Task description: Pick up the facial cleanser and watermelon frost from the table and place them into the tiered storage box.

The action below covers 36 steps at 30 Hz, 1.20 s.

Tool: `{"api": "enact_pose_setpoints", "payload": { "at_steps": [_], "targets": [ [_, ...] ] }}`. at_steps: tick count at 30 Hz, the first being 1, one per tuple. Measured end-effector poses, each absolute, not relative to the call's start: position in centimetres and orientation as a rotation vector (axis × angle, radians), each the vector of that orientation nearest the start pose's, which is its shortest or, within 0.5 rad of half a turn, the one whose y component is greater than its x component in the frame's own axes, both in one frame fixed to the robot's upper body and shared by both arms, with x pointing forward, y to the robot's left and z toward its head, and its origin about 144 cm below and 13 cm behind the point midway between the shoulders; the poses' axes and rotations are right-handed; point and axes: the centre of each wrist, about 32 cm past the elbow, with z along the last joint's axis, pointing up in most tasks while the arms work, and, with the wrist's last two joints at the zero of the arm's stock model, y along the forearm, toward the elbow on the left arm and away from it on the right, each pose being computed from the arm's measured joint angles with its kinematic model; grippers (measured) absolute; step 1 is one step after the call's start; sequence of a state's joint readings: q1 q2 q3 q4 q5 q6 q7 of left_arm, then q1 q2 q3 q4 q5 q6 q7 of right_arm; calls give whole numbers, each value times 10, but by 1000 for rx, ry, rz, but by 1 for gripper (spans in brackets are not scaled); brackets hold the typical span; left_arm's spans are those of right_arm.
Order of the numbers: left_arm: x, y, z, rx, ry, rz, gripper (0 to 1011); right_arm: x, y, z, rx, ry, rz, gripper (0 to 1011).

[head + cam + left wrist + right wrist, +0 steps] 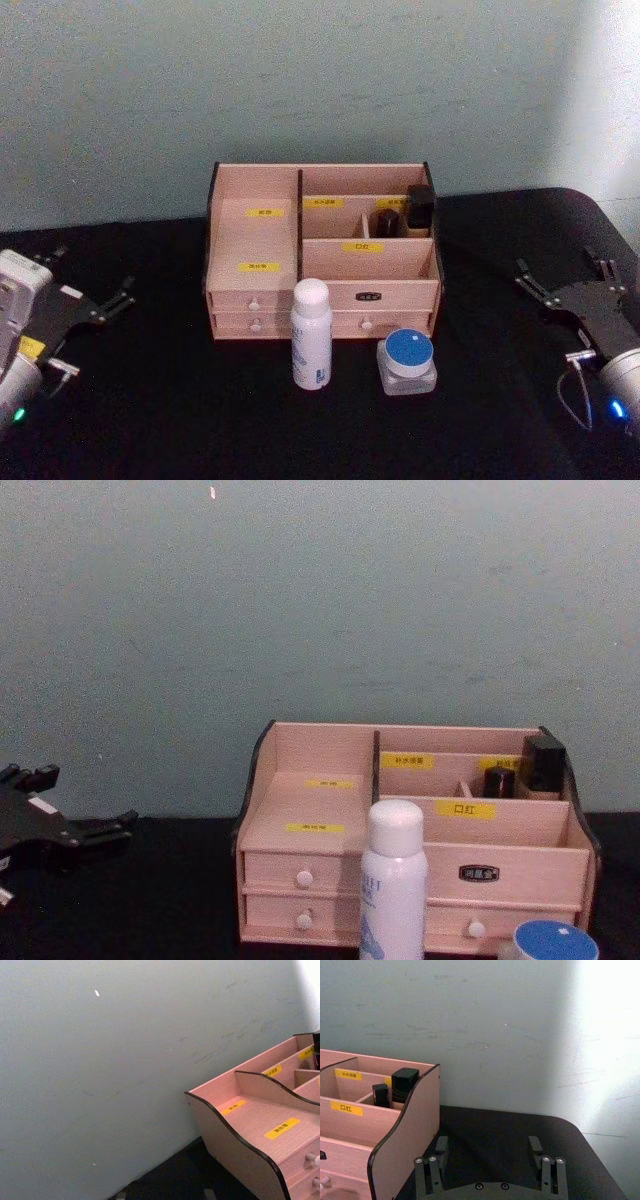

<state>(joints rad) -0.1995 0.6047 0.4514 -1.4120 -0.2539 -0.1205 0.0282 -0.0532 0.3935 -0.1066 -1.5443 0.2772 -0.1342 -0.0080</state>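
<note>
1. One black bench (pixel 150 400) carries everything.
2. One tiered storage box (pixel 320 250) stands at the back centre of the bench. Its stepped compartments are open on top and its drawers are closed.
3. There are two end effectors. The left end effector (pixel 92 270) sits low at the bench's left side and the right end effector (pixel 560 262) at its right side. Both have their fingers spread wide, hold nothing, and are well apart from the goods. I judge the first pick has not yet begun.
4. One white bottle (pixel 310 335) stands upright just in front of the drawers. It is likely the first target and calls for a sideways grasp around its body, then a lift over the box's front edge.
5. One blue-lidded jar (pixel 407 362) stands near the bottle, on its right. I cannot tell which of the two is the cleanser and which the frost.
6. Two small dark containers (pixel 420 205) already occupy the rear right compartments, so the emptier sections suit the drop.
</note>
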Motion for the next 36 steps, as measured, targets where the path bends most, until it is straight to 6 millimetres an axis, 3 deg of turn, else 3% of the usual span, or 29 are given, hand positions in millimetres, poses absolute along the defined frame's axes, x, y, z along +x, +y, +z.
{"api": "enact_pose_setpoints", "payload": {
  "at_steps": [36],
  "targets": [
    [489,310,1140,305,-285,1248,1001,441,-313,1128,-68,-100,-1474,1003]
  ]
}}
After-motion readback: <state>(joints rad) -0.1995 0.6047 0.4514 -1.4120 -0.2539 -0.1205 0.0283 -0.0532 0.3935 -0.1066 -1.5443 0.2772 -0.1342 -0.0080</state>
